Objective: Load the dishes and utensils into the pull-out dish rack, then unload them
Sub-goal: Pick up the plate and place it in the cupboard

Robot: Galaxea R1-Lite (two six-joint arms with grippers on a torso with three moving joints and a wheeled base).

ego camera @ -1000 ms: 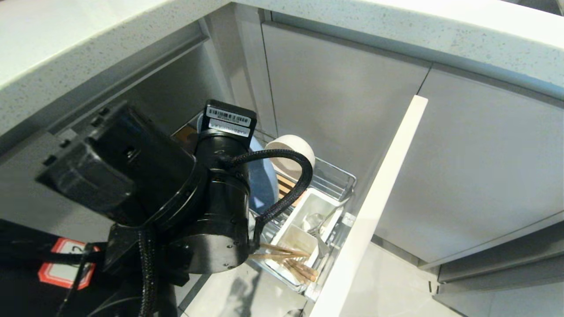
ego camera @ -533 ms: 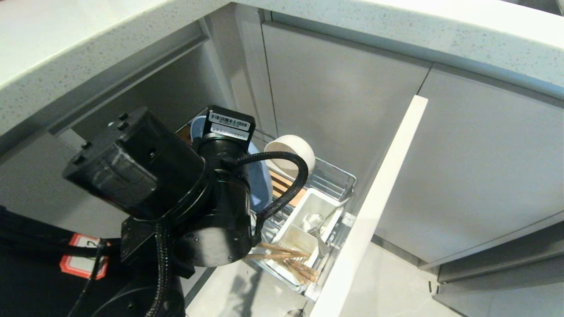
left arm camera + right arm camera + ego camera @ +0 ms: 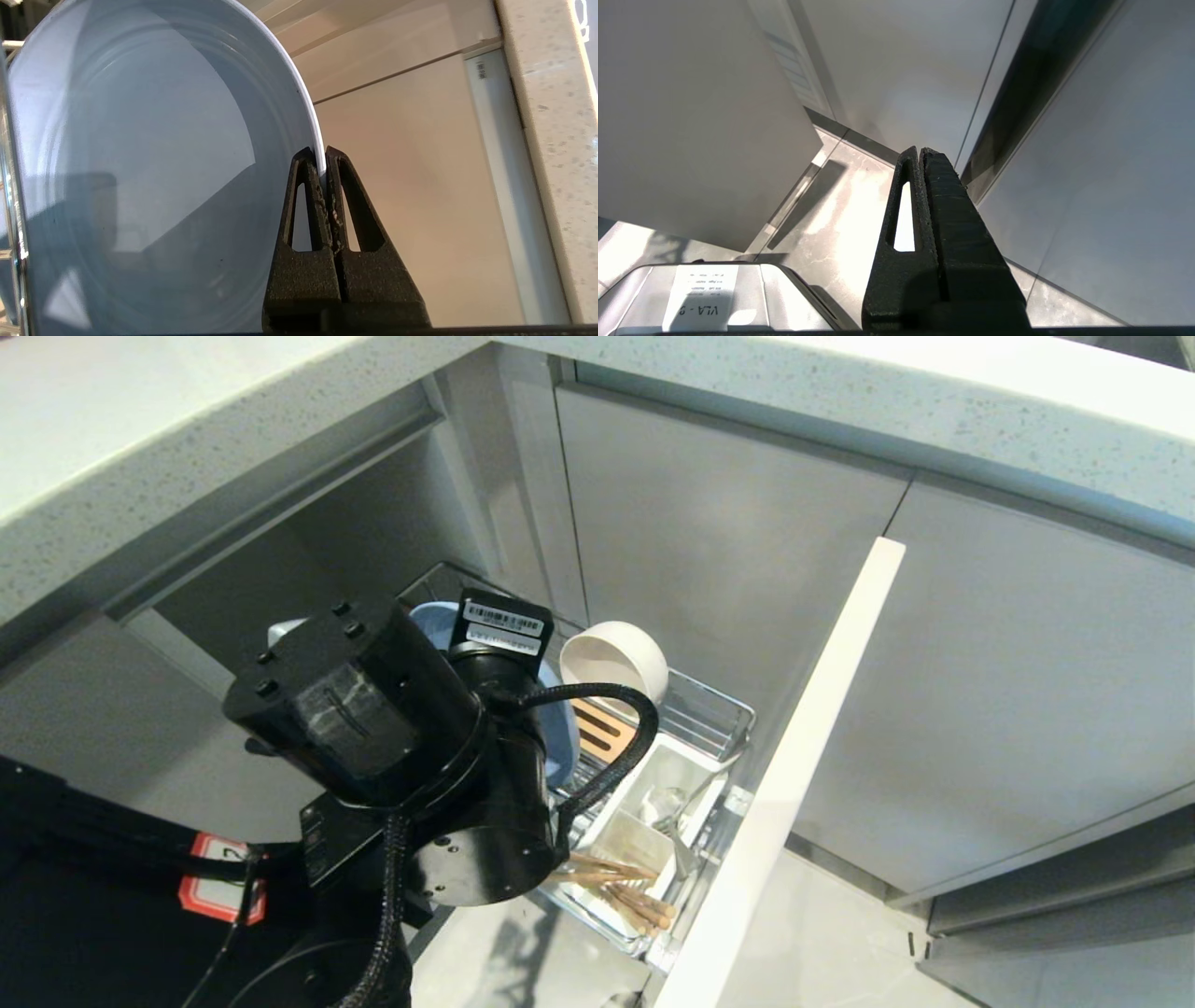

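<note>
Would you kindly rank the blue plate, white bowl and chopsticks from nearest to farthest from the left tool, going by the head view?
1. Blue plate: nearest, its rim pinched in the left tool, upright in the rack.
2. White bowl: just past the plate, tipped on its side toward the rack's back.
3. Chopsticks: in the white caddy at the rack's front; farthest from the left tool.

Fitted kitchen: speckled stone countertop [image 3: 149, 476] over flat grey cabinet doors [image 3: 728, 551], pull-out dish rack [image 3: 709, 714] holding pale blue plate [image 3: 140, 163], white bowl [image 3: 616, 658], wooden chopsticks [image 3: 621, 887].
</note>
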